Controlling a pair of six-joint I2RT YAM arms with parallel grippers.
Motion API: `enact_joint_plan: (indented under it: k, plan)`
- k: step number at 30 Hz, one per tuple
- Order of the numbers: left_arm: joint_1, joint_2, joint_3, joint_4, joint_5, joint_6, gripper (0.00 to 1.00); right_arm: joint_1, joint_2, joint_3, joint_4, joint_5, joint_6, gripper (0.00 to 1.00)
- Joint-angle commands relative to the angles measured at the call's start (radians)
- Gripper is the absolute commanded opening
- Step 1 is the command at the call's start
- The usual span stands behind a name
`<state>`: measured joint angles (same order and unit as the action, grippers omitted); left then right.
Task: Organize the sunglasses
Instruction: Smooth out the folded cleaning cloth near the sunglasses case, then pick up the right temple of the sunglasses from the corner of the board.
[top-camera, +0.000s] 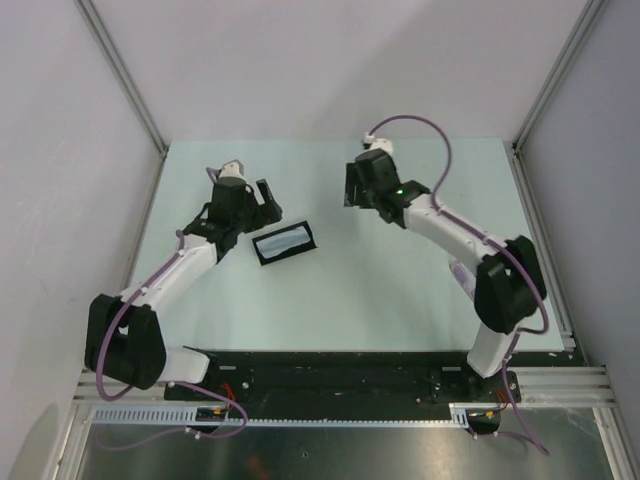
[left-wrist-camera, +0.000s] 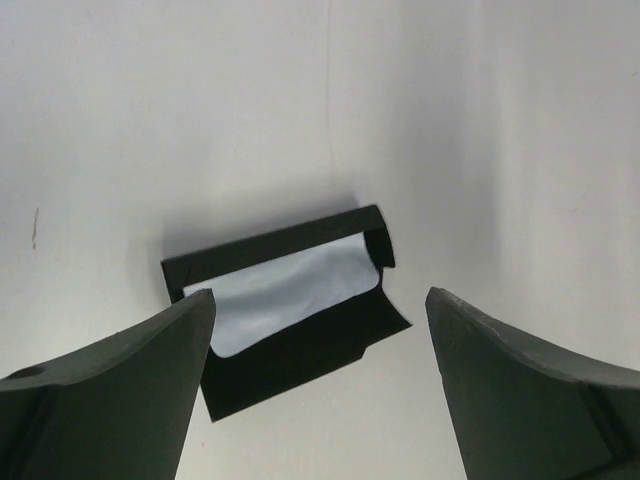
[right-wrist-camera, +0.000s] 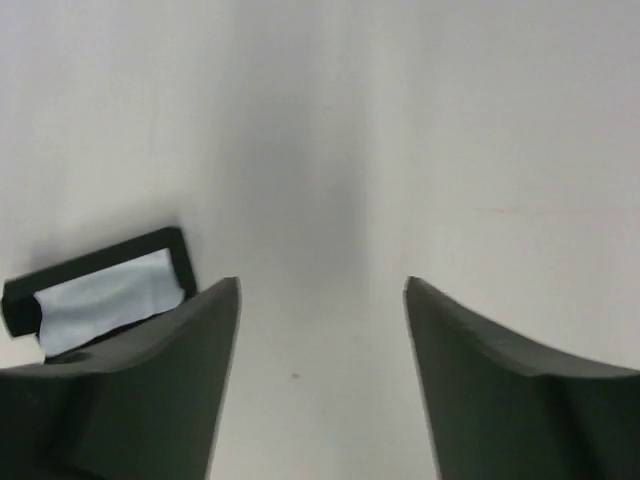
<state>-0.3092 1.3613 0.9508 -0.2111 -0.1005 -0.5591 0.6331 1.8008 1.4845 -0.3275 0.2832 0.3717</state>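
The sunglasses lie at the right of the table, partly hidden by my right arm. A black oblong case lies open on the table between the two arms, with a light blue cloth spread inside it. My left gripper hovers just left of and behind the case, open and empty. In the left wrist view the case and cloth lie below the left gripper. My right gripper is open over bare table, to the right of the case. In the right wrist view the right gripper holds nothing, and the case with the cloth sits at the left edge.
The pale green table is walled by white panels with metal posts at the back corners. A black and metal rail runs along the near edge by the arm bases.
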Motion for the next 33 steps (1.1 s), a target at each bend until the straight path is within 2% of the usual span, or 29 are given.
enact_joint_plan:
  k: [1, 2, 3, 7, 11, 14, 17, 22, 27, 33]
  plan:
    - [0.027, -0.062, 0.072, -0.005, 0.051, 0.100, 0.99, -0.047, -0.132, -0.015, -0.203, 0.146, 0.101, 0.82]
    - [0.031, -0.070, 0.078, -0.001, 0.061, 0.105, 1.00, -0.073, -0.145, -0.015, -0.270, 0.168, 0.122, 0.92]
    - [0.039, -0.082, 0.080, -0.005, 0.070, 0.111, 1.00, -0.084, -0.179, -0.018, -0.303, 0.186, 0.142, 0.97]
    - [0.070, -0.105, 0.083, -0.007, 0.097, 0.116, 1.00, -0.147, -0.266, -0.067, -0.448, 0.280, 0.254, 0.98]
    - [0.081, -0.105, 0.077, -0.007, 0.133, 0.117, 1.00, -0.239, -0.359, -0.159, -0.579, 0.333, 0.407, 0.92]
    - [0.085, -0.081, 0.080, -0.005, 0.160, 0.111, 1.00, -0.361, -0.438, -0.261, -0.619, 0.281, 0.501, 0.91]
    - [0.085, -0.053, 0.086, -0.005, 0.252, 0.122, 1.00, -0.499, -0.518, -0.372, -0.624, 0.203, 0.538, 0.90]
    - [0.085, -0.045, 0.074, 0.001, 0.259, 0.122, 1.00, -0.720, -0.587, -0.483, -0.628, 0.149, 0.520, 0.87]
    - [0.090, -0.028, 0.080, 0.001, 0.307, 0.114, 1.00, -0.855, -0.577, -0.553, -0.631, 0.142, 0.467, 0.89]
    - [0.090, 0.009, 0.105, 0.001, 0.392, 0.136, 1.00, -1.003, -0.541, -0.656, -0.512, -0.042, 0.395, 0.94]
